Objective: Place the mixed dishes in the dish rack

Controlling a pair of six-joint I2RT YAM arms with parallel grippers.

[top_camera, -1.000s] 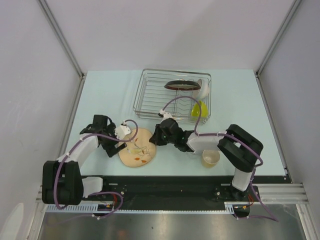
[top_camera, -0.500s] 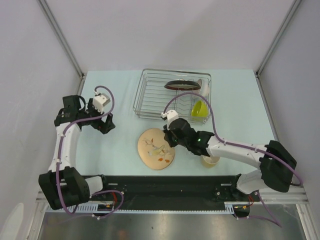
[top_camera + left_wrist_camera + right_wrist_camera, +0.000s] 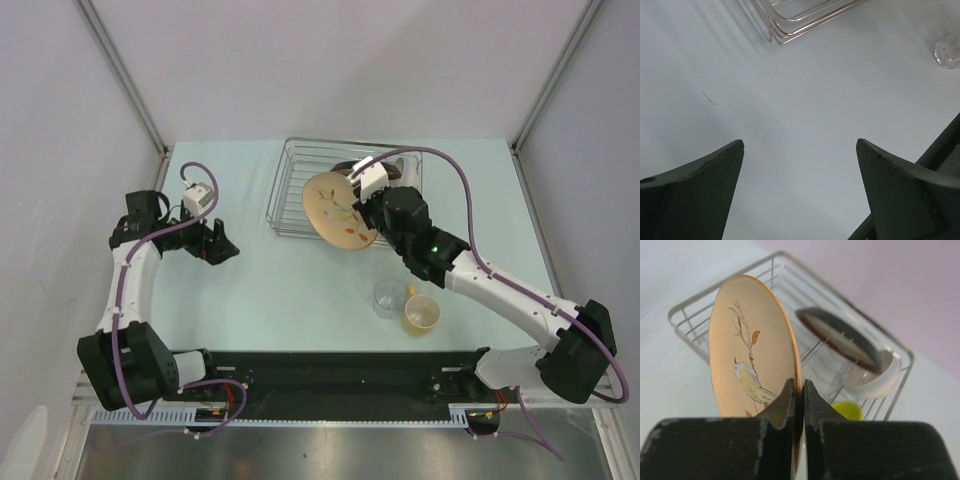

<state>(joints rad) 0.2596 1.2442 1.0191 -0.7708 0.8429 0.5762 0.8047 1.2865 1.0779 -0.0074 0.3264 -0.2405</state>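
Note:
My right gripper (image 3: 372, 214) (image 3: 799, 390) is shut on the edge of the beige leaf-pattern plate (image 3: 338, 209) (image 3: 752, 355) and holds it upright over the front of the dish rack (image 3: 290, 160) (image 3: 687, 315). In the rack the dark-red-rimmed plate (image 3: 837, 337) stands on edge beside the white bowl (image 3: 880, 380); a yellow-green thing (image 3: 847, 410) lies lower. The clear glass (image 3: 387, 297) (image 3: 949, 52) and the yellowish cup (image 3: 421, 314) stand on the table near the front. My left gripper (image 3: 222, 246) (image 3: 800, 150) is open and empty over bare table at the left.
The rack's near-left corner (image 3: 777, 35) shows at the top of the left wrist view. The table's black front rail (image 3: 330, 365) runs along the near edge. Grey walls with metal posts enclose the table on three sides.
My right gripper has lifted the leaf-pattern plate off the table and carried it up and back to the rack, turning it on edge. My left gripper has risen and turned.

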